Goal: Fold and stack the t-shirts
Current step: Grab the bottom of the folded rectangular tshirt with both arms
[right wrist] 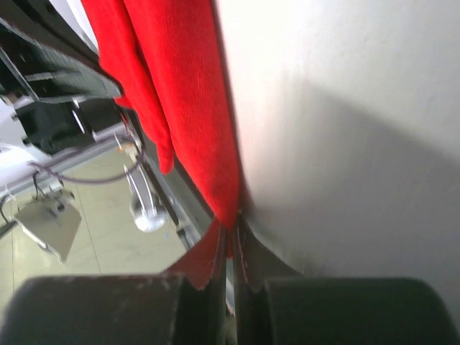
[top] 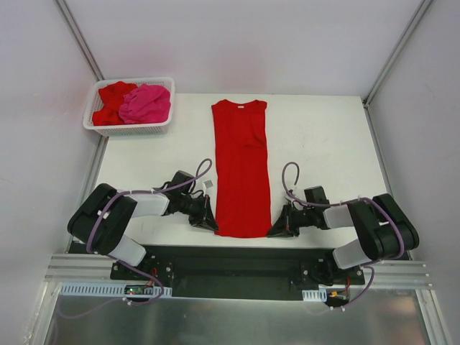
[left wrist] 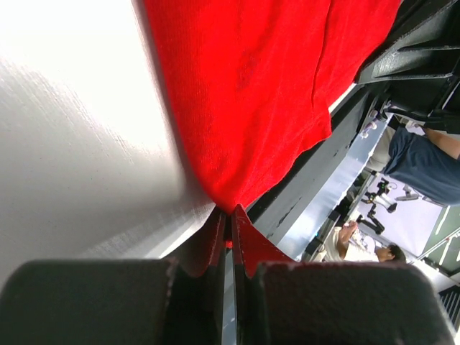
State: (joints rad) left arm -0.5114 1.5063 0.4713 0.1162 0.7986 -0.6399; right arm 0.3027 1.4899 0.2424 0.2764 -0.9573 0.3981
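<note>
left fingers (left wrist: 208, 248) and right fingers (right wrist: 259, 262) seemingly pinch near corners of the red t-shirt (top: 241, 172)

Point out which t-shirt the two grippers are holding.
The long red t-shirt spread on the table; left gripper and right gripper pinch its near corners. The crumpled red t-shirt and the pink t-shirt lie untouched in the white basket.

Surface: a white table (top: 323, 144). One red t-shirt (top: 241, 172) lies flat along its middle, folded into a long narrow strip, collar toward the far edge, hem near the front edge. A white lattice basket (top: 129, 129) stands at the far left corner. A small pale tag (top: 208, 185) lies just left of the shirt.
</note>
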